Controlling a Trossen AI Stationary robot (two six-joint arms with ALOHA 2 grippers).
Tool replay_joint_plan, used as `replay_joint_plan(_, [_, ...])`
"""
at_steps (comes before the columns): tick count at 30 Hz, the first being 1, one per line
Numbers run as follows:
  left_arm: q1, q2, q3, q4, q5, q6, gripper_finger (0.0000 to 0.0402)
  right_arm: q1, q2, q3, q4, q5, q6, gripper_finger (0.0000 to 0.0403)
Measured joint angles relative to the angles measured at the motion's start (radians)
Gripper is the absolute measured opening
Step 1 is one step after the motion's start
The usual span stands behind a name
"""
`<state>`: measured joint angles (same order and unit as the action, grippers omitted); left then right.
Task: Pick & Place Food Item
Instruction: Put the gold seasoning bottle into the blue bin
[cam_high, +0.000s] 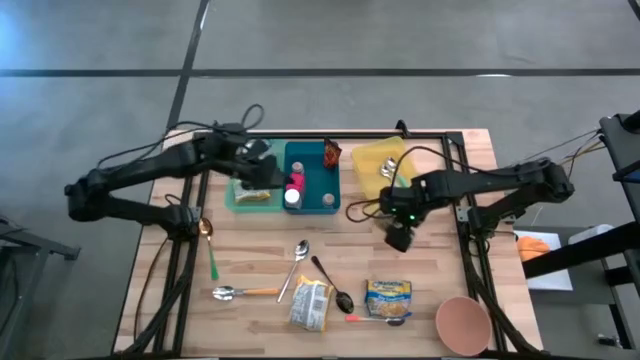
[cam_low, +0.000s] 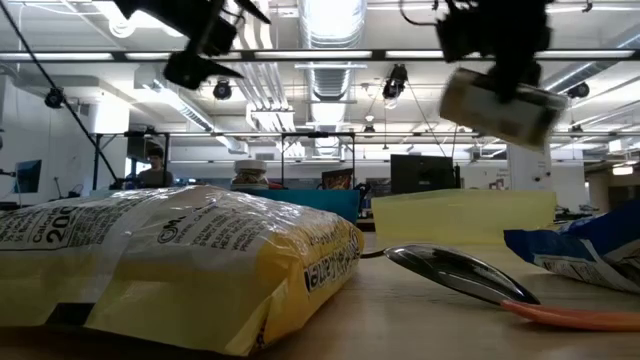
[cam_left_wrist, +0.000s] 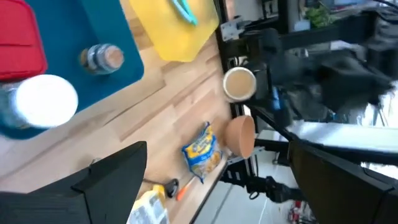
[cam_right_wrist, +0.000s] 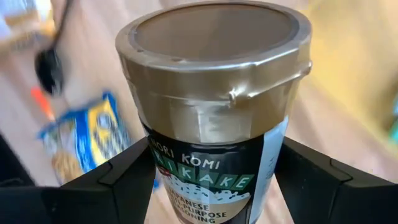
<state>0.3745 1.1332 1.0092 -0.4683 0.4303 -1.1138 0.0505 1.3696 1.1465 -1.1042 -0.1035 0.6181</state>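
The right gripper (cam_right_wrist: 214, 180) holds a furikake jar (cam_right_wrist: 214, 106) in its jaws, above the table (cam_high: 440, 270). The left gripper (cam_high: 262, 165) hovers over the teal tray (cam_high: 318, 180), jaws open.

From my station the overhead picture is evenly lit and soft, with no hard shadows on the table (cam_high: 250, 270), only faint dark smudges under the arms. At table height I look straight into ceiling lights (cam_low: 330, 20) that glare white, so the arms hang as near silhouettes against them. There the yellow packet (cam_low: 180, 265) close to the lens is slightly soft, and the jar (cam_low: 500, 105) held aloft is smeared by motion. My left wrist picture is blurred throughout, with the white cap (cam_left_wrist: 45, 102) blown out. In my right wrist picture the jar's gold lid (cam_right_wrist: 214, 59) is sharp and gleams; everything behind it is out of focus.
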Motion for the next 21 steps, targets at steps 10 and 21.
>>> replay_joint_plan(10, [-0.05, 0.211, 0.021, 0.255, 0.087, -0.061, 0.0397, 0.0, 0.217, 0.248, 0.005, 0.167, -0.074, 0.0275])
replay_joint_plan(21, [-0.124, 0.314, 0.099, 0.236, 0.067, -0.036, 0.0397, -0.003, 0.343, 0.424, 0.022, 0.191, -0.182, 0.0275])
